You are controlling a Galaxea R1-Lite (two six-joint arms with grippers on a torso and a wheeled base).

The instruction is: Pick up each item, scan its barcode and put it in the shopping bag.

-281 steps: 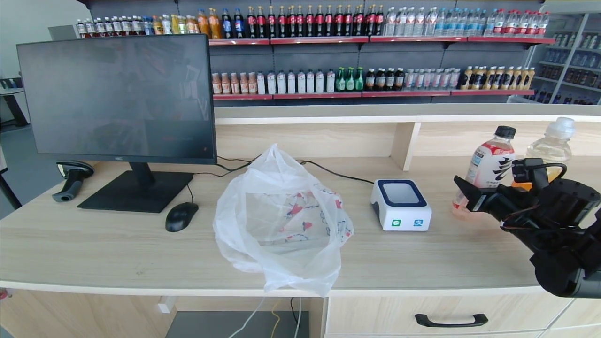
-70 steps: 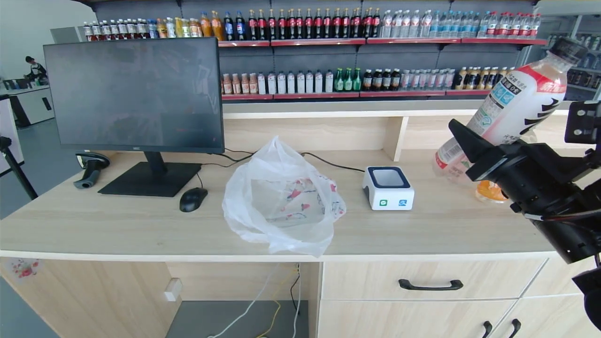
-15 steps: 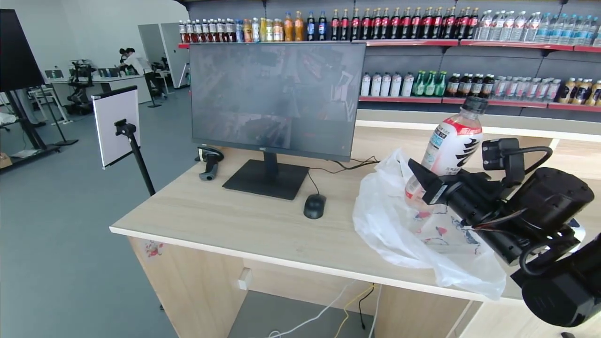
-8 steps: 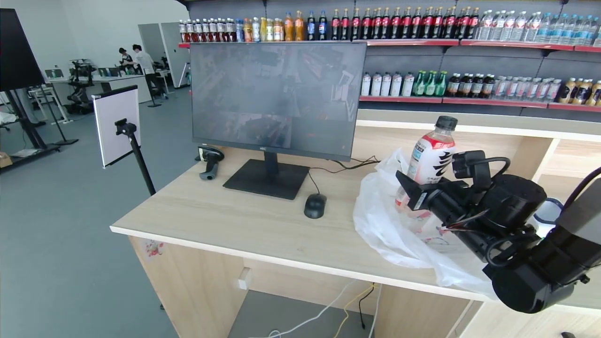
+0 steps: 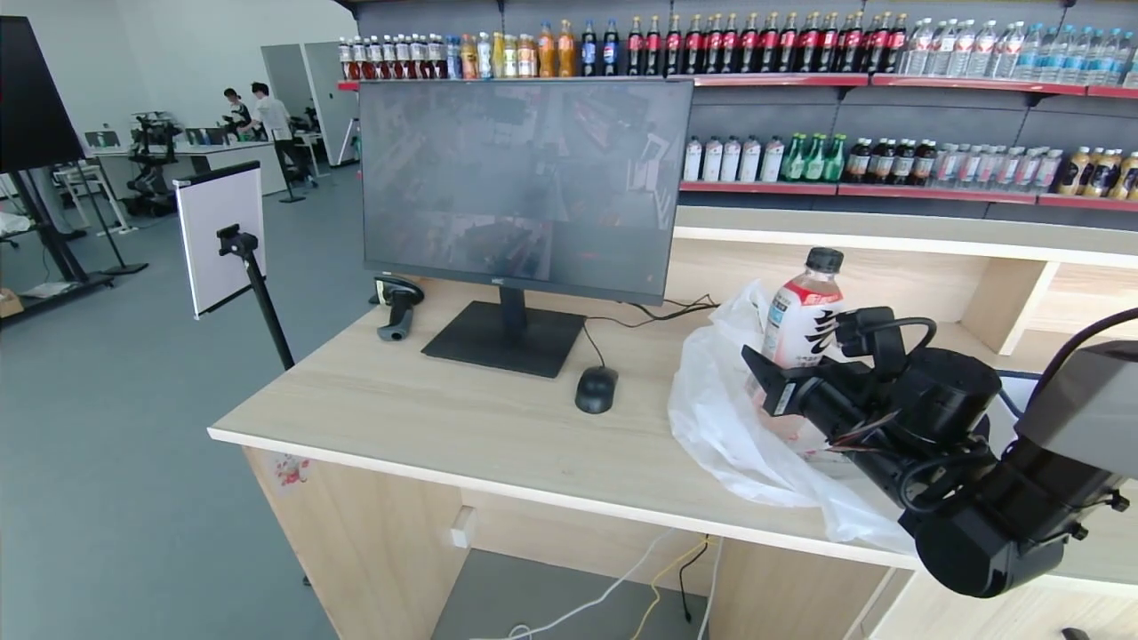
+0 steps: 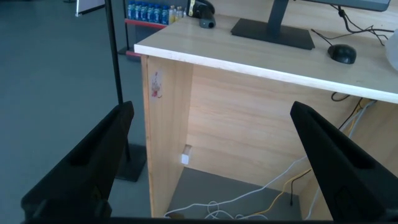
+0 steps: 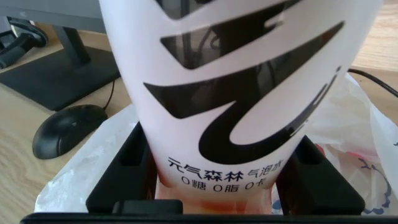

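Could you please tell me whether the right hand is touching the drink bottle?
Touching. The right wrist view shows the bottle wedged between the black fingers of the right hand, with no gap on either side.

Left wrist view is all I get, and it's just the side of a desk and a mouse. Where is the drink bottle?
Observer: The bottle is in the right gripper, standing upright with its black cap on.
Operator: Is it in the bag yet?
Observer: Its lower end sits in the open mouth of the shopping bag, which lies on the counter to the right of that mouse.
Operator: Is the robot holding on to it?
Observer: Yes, the right wrist view shows the jaws shut against the bottle's lower part on both sides.
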